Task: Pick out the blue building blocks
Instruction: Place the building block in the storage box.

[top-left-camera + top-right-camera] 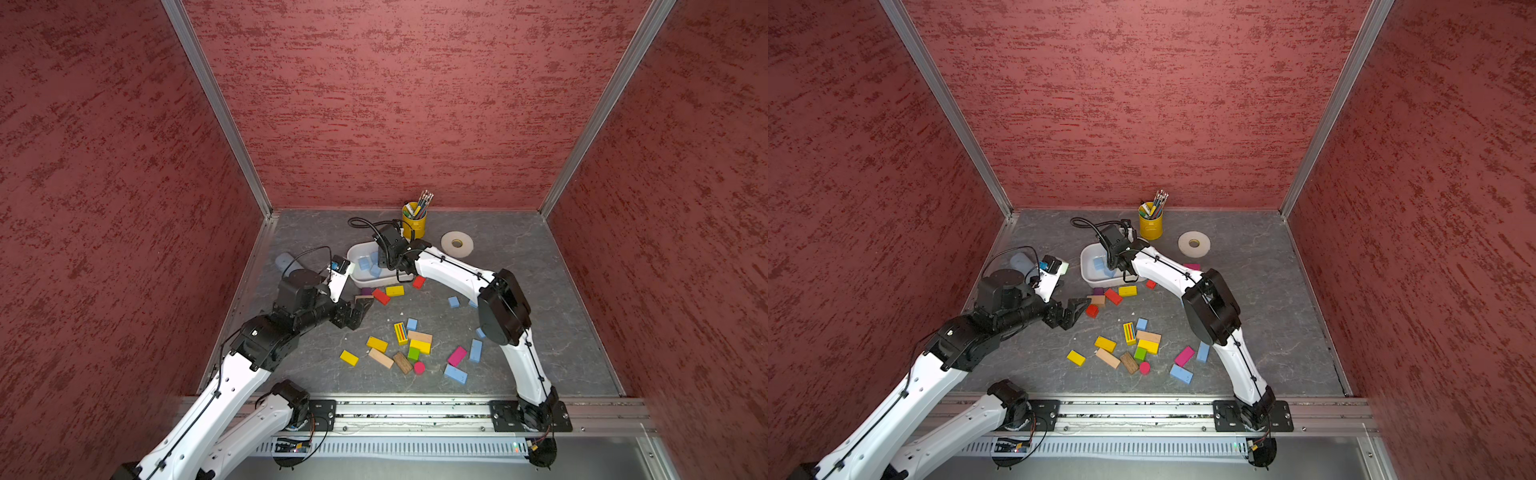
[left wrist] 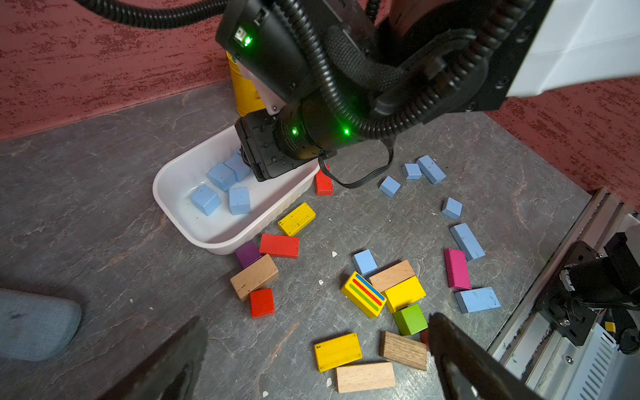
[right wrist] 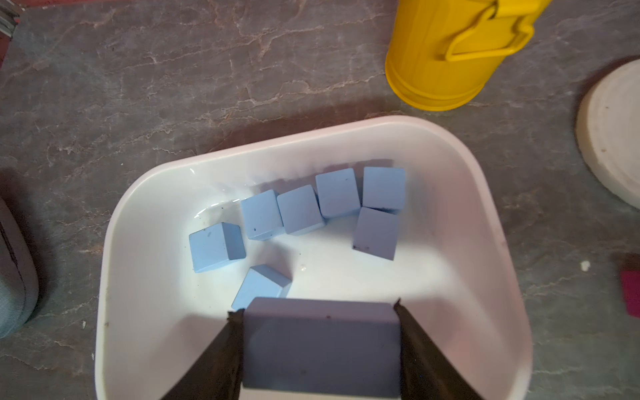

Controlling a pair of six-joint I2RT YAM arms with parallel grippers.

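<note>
Right wrist: blue block [image 3: 322,346] over tub [image 3: 478,225], yellow cup [image 3: 450,52] near.

So at the back of the desk [image 1: 532,266] we've got a yellow tin [image 1: 414,224] stuffed with pencils [image 1: 425,199], a white tape roll [image 1: 457,244] near it, and a grey-blue pouch [image 1: 284,262] over by the left wall, well apart from both

Blocks [image 3: 299,209] sit in the tub [image 3: 138,242] (cup [image 3: 440,62] behind), loose blocks [image 1: 419,336] before.

Red textured walls [image 1: 374,104], joined by aluminium posts [image 1: 218,108], enclose grey veined floor [image 1: 519,257].
</note>
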